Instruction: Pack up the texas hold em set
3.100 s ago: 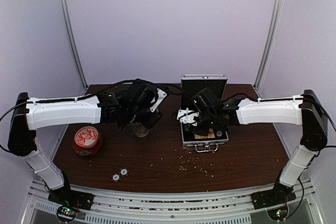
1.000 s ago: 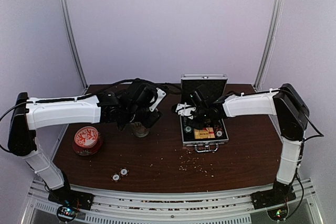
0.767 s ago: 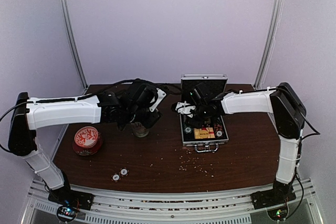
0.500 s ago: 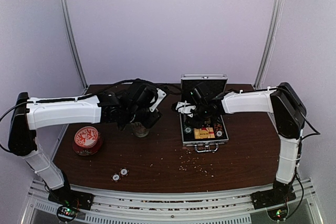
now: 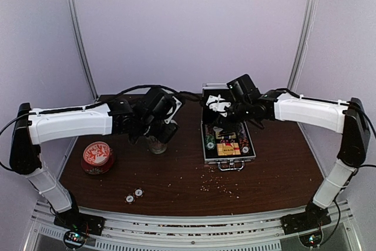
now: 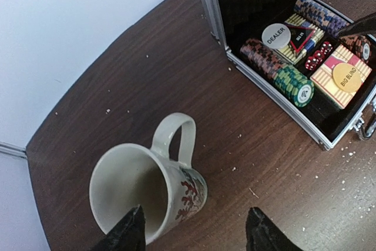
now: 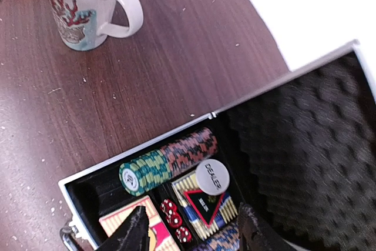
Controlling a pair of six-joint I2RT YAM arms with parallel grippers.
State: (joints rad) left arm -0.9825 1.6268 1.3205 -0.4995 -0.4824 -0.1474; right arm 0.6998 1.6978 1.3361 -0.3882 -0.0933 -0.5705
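The open case [image 5: 230, 159] sits centre-right in the overhead view, with chips [image 7: 167, 160] racked inside. Our right gripper [image 7: 191, 233], fingers apart and empty, hovers by the upright lid [image 7: 305, 127]. If we shut it now, we would strand two small round pieces [image 5: 134, 196] at lower left. Our left gripper [image 6: 194, 236], fingers apart, hangs just above the mug [image 6: 147, 183] and could tip it. The tin [image 5: 97, 156] lies far left.

The open briefcase [image 5: 229, 160] sits right of centre on the worktop [image 5: 176, 174], its lid upright toward the far edge, with chip rows [image 6: 276, 69], dice [image 6: 317, 57] and dealer button [image 6: 274, 34] inside. A mug [image 6: 154, 189] stands to its left, a tin [image 5: 97, 157] by the left edge, and two loose chips [image 5: 134, 196] by the near edge.
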